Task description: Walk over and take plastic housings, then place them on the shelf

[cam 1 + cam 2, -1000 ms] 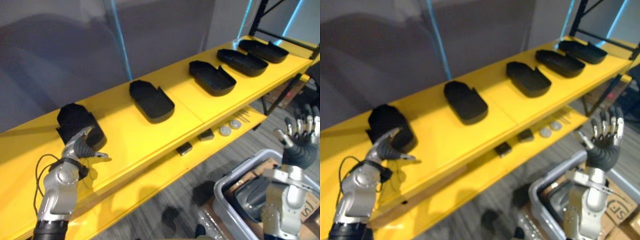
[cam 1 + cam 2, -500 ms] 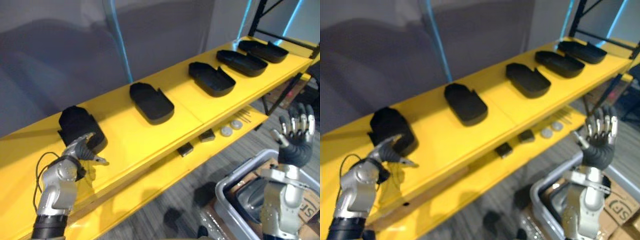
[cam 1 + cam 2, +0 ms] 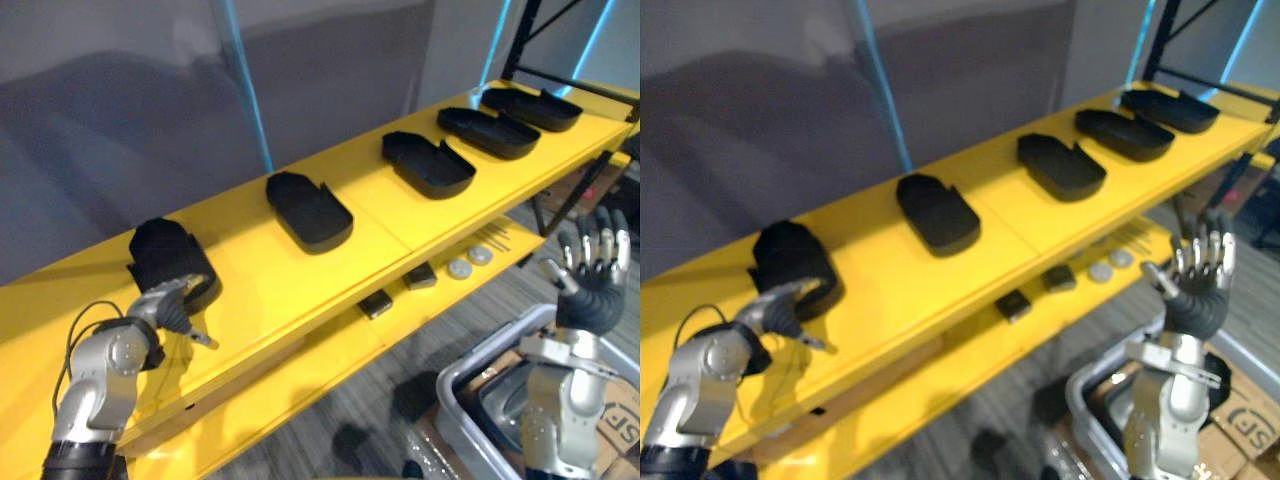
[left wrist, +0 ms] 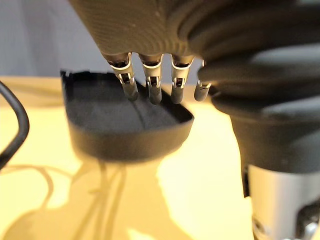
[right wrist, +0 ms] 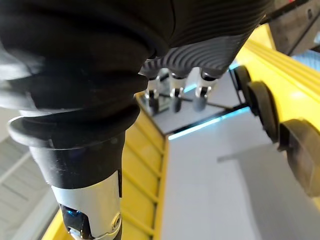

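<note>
Several black plastic housings lie in a row on the yellow shelf (image 3: 260,290). The leftmost housing (image 3: 165,255) rests flat on the shelf, open side up, also seen in the left wrist view (image 4: 125,120). My left hand (image 3: 165,305) hovers just in front of it, open, its fingers (image 4: 152,85) hanging straight over the housing's near rim without gripping it. My right hand (image 3: 595,280) is raised at the right, open, fingers spread upward, holding nothing.
The other housings (image 3: 308,210) (image 3: 428,163) (image 3: 487,130) (image 3: 530,108) run toward the far right of the shelf. A lower yellow shelf holds small black blocks (image 3: 375,303) and round discs (image 3: 458,267). A grey bin (image 3: 470,400) stands on the floor below my right hand.
The whole picture has shifted a little, so the camera moved. My left hand has drawn slightly back from the leftmost housing. My right hand stays raised and open.
</note>
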`<state>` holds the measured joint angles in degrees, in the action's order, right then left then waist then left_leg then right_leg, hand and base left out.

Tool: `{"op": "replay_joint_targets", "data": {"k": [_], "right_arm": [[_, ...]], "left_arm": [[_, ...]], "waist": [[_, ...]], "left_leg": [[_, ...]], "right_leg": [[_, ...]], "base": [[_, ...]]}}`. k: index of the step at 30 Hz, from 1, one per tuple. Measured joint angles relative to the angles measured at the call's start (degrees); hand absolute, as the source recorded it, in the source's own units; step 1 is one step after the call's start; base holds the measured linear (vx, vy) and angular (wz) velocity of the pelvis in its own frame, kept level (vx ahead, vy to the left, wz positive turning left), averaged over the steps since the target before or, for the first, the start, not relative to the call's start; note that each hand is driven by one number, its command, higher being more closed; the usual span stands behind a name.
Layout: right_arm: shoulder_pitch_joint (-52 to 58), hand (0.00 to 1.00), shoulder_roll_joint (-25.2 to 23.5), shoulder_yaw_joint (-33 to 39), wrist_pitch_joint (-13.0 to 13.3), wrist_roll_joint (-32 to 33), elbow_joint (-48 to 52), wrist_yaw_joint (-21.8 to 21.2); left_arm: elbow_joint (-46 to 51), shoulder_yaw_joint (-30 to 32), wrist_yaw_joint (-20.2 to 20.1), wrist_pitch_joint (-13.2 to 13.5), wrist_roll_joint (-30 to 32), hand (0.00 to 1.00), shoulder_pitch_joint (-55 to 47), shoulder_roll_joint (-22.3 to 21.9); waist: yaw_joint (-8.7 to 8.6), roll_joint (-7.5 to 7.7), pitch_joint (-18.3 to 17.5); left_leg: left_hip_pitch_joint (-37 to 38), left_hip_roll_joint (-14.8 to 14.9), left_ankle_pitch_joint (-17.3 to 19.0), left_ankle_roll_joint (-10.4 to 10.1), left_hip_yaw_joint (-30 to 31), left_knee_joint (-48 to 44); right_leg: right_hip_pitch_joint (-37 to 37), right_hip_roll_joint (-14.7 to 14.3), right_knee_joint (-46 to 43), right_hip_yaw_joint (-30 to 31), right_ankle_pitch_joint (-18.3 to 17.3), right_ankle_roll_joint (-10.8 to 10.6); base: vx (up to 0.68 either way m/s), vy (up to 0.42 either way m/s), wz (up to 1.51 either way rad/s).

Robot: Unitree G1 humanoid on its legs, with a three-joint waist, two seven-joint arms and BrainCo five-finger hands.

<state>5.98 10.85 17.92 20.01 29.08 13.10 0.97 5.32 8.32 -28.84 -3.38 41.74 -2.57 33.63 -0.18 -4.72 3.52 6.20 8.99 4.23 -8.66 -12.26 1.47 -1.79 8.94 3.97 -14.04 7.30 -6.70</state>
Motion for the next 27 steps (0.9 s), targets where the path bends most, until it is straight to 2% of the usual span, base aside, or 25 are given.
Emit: {"op": "replay_joint_targets", "data": {"k": [4,7,9,13,17,22,26,27], "right_arm": [[0.02,0.00,0.06,0.08,0.17,0.86,-0.27,0.00],[-0.03,0.00,0.05,0.02,0.17,1.13,-0.53,0.00],[-0.04,0.00,0.01,0.01,0.16,1.13,-0.55,0.02],[-0.05,0.00,-0.19,-0.32,-0.10,1.07,-0.56,0.26],[-0.05,0.00,-0.25,-1.64,-0.27,1.03,-0.55,0.28],[-0.07,0.00,-0.34,-1.71,-0.27,1.00,-0.54,0.13],[-0.07,0.00,-0.76,-1.72,-0.27,1.00,-0.25,-0.53],[-0.07,0.00,-0.84,-1.76,-0.27,1.00,-0.18,-1.06]], "left_arm": [[-2.61,0.08,6.44,1.09,2.32,0.00,-3.14,-1.52],[-3.86,0.09,10.40,0.51,4.36,0.00,-3.88,-4.26],[-4.20,0.07,11.24,-0.66,4.60,0.00,-3.66,-5.26],[-4.19,-0.17,8.78,-4.27,7.31,0.00,-1.42,-6.10],[-4.11,-0.22,3.16,-7.24,8.71,0.00,1.87,-6.07],[-1.72,-0.50,-1.07,-7.21,8.55,0.00,2.95,-5.88],[0.80,-0.61,-1.14,-6.31,8.04,0.00,2.95,-5.60],[1.35,-0.67,-1.17,-5.40,7.75,0.00,2.95,-4.92]], "waist": [[0.52,0.31,-0.33],[0.78,0.64,-1.24],[0.74,0.75,-1.35],[0.36,0.83,-1.38],[-0.37,0.99,-1.33],[-0.58,1.33,-1.14],[-0.56,1.81,-0.86],[-0.56,1.84,-0.86]], "left_leg": [[-0.01,0.00,-0.01,0.00,0.05,0.10],[-0.02,-0.01,-0.03,-0.02,0.15,0.22],[-0.02,-0.02,-0.17,-0.06,0.28,0.41],[0.36,-0.05,-1.04,-0.12,0.53,1.77],[0.94,-0.05,-1.73,-0.25,0.43,2.90],[1.03,-0.04,-1.73,-0.25,0.29,2.90],[1.22,-0.03,-1.71,-0.27,-0.04,2.91],[1.33,-0.03,-1.71,-0.27,-0.17,2.91]], "right_leg": [[-0.06,0.00,0.02,-0.11,0.00,0.00],[-0.09,-0.03,0.15,-0.17,-0.02,0.02],[-0.11,-0.04,0.17,-0.24,-0.02,0.02],[-0.10,-0.14,0.26,-0.48,-0.03,0.04],[-0.10,-0.25,0.26,-0.44,-0.04,0.06],[-0.10,-0.27,0.27,-0.32,-0.04,0.05],[-0.10,-0.29,0.28,-0.11,-0.04,0.05],[-0.10,-0.29,0.28,-0.02,-0.03,0.05]], "base": [[0.00,0.000,0.00],[0.00,0.000,0.00],[0.00,-0.003,0.02],[-0.01,-0.004,0.03],[0.00,0.000,0.00],[0.00,0.000,0.00],[0.01,0.003,-0.03],[0.01,0.003,-0.04]]}}
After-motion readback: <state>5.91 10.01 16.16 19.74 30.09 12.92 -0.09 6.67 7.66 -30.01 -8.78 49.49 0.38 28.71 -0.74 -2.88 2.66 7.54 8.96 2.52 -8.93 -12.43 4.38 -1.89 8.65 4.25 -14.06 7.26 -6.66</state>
